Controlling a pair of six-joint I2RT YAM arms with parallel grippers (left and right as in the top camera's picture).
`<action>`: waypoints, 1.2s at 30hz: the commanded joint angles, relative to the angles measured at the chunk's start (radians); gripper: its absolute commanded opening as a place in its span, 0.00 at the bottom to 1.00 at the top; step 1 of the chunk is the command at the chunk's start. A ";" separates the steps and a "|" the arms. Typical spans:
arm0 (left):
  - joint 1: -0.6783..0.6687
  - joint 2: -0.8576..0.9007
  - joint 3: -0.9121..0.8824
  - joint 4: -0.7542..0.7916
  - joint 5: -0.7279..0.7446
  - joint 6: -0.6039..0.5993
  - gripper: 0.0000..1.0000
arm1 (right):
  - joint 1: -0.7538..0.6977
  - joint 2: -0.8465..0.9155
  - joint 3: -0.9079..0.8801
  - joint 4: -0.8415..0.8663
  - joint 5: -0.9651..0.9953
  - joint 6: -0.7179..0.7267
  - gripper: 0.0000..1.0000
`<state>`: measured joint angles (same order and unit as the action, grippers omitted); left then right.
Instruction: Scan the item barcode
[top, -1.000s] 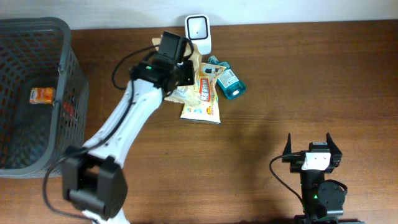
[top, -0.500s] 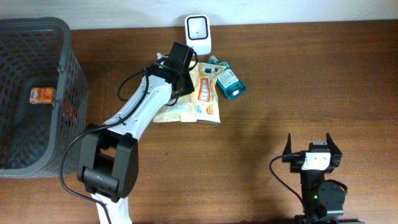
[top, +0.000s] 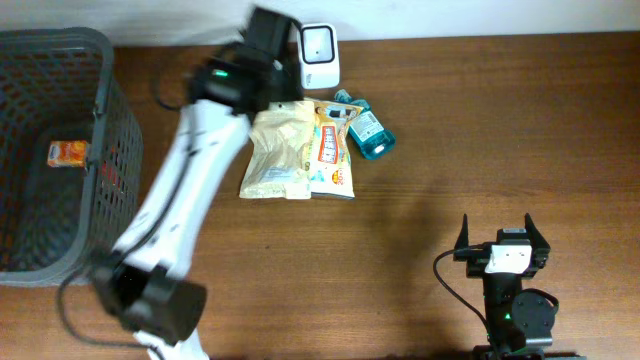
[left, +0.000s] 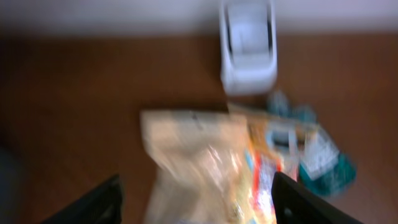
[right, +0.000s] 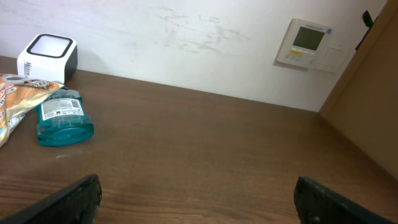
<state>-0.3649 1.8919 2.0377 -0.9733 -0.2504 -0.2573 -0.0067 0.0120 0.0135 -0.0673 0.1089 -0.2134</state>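
1. Tabletop (top: 500, 120): brown wood grain. It carries all items listed below.

2. Basket (top: 118, 110): dark grey mesh, at the left edge of the tabletop, well apart from the item group.

3. Left arm (top: 190, 170): white links run from the front-left of the tabletop up to the rear edge. The wrist sits just left of the scanner. The left jaws stand open. In the left wrist view, which is blurred, the two fingertips (left: 99, 202) show at the lower corners, wide apart, with nothing between them.

4. Right arm (top: 507, 300): at the front-right of the tabletop, well apart from all items. The right jaws stand fully open and hold nothing. Their fingertips (right: 74, 199) show at the lower corners of the right wrist view.

5. Beige snack bag (top: 275, 148): the task item. It lies flat on the tabletop, in front of the scanner and slightly to its left, free of both jaws. Its right edge overlaps the orange-and-white packet.

6. Orange-and-white packet (top: 332, 160): lies flat, between the beige snack bag and the bottle.

7. Teal bottle (top: 366, 130): lies on its side, label up, touching the packet's right edge.

8. Barcode scanner (top: 318, 50): white housing with a dark window, at the rear edge of the tabletop.

9. Small orange carton (top: 68, 153): lies inside the basket.
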 joint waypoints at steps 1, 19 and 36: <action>0.165 -0.146 0.160 -0.024 -0.143 0.147 0.90 | 0.006 -0.005 -0.008 -0.003 0.016 0.000 0.98; 0.988 0.087 0.167 -0.244 0.300 0.322 0.92 | 0.006 -0.005 -0.008 -0.003 0.016 0.000 0.98; 0.857 0.470 0.167 -0.298 0.344 0.499 0.88 | 0.006 -0.005 -0.008 -0.003 0.016 0.000 0.98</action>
<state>0.5247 2.3180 2.2047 -1.2678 0.0746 0.1864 -0.0067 0.0120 0.0135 -0.0673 0.1089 -0.2134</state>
